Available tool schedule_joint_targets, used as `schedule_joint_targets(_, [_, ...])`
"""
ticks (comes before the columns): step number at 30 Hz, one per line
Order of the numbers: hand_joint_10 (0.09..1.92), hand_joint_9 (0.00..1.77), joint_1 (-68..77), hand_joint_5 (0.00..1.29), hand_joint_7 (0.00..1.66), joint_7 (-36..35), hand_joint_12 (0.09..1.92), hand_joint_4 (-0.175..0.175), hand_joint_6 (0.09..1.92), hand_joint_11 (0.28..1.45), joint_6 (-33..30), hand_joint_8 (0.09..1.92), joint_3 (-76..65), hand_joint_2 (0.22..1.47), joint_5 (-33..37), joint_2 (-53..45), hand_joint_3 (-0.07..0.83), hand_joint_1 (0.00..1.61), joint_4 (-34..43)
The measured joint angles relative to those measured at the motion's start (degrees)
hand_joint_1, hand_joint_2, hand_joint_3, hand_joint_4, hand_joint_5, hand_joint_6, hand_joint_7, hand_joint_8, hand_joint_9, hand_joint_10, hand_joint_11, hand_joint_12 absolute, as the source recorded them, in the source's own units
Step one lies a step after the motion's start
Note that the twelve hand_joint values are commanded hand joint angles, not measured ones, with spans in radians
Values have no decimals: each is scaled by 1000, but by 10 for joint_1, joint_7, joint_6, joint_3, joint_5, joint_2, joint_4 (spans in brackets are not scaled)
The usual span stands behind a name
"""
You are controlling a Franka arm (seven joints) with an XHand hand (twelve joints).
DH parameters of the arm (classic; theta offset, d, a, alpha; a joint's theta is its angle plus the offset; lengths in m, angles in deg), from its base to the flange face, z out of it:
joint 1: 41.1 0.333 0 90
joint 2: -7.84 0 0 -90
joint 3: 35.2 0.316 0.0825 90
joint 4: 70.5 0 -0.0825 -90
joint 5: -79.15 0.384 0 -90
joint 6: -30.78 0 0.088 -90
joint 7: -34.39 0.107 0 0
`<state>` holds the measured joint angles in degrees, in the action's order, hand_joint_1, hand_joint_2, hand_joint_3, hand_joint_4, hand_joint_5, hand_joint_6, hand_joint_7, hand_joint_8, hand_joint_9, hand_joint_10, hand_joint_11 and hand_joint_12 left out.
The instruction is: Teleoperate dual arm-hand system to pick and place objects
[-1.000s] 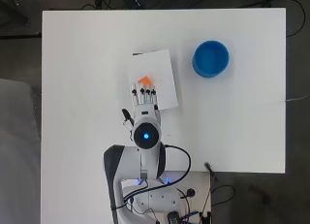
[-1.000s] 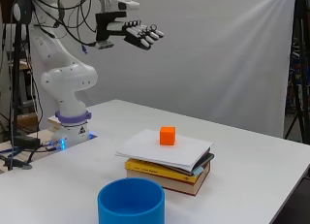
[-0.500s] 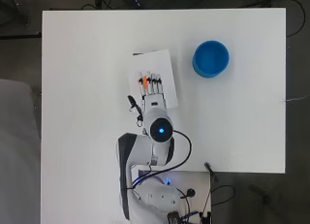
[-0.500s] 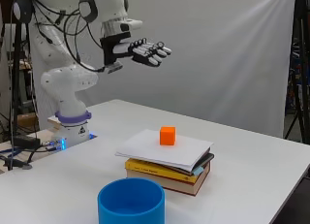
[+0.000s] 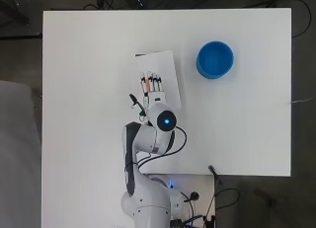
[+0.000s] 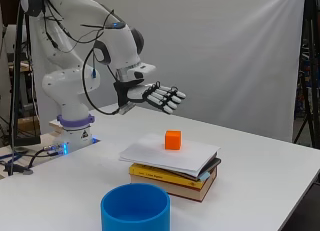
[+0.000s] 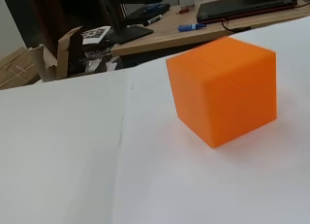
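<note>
— So where is the thing to be picked?

— The small orange plastic cube (image 6: 173, 140) sits on the white top sheet of a stack of books (image 6: 172, 166), near the middle of the white tabletop (image 6: 260, 161). The round blue plastic bowl (image 5: 215, 59) stands well apart, toward the tabletop's far right corner in the overhead view.

— And the robot hand?

— The black-and-white robot hand (image 6: 159, 95) hovers above the cube, apart from it, palm down, fingers (image 5: 151, 82) straight and a little spread, holding nothing.

— How will the cube handle?

— Light and rigid, I judge, with smooth faces that could slip. Take it across two opposite side faces, thumb against fingers.

— Any long axis?

— None; all sides look equal. It rests flat, upright, with one vertical edge turned toward the wrist camera (image 7: 223, 90).
</note>
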<state>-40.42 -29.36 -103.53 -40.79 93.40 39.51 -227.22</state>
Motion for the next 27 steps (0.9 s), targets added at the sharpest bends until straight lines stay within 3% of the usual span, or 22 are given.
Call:
schedule_joint_targets(6, [87,361,-4,100,206,14,87,21,87,490,-43,87,-21,964,3,-70,-1,480,0])
schedule_joint_targets(13, [87,366,1,116,230,-28,87,20,87,464,-71,87,-23,976,31,-122,4,466,7])
schedule_joint_targets(18, [87,396,9,192,263,-75,87,30,87,470,-58,87,-7,981,62,-133,2,456,7])
schedule_joint_targets(21, [87,469,11,374,330,-83,87,56,87,524,-65,87,-1,1003,80,-137,1,495,10])
schedule_joint_targets(24, [87,531,10,431,368,-60,87,59,87,567,-48,87,-2,1006,70,-148,-1,563,14])
schedule_joint_targets(25, [472,692,10,518,502,-56,310,-5,436,619,-44,501,-3,1077,69,-153,2,846,15])
schedule_joint_targets(26, [1039,738,10,584,573,-57,744,3,888,631,-42,976,-6,1165,73,-158,10,981,15])
schedule_joint_targets(27, [1444,726,10,605,597,-64,1038,21,1235,605,-43,1269,-9,1235,81,-160,18,1035,16])
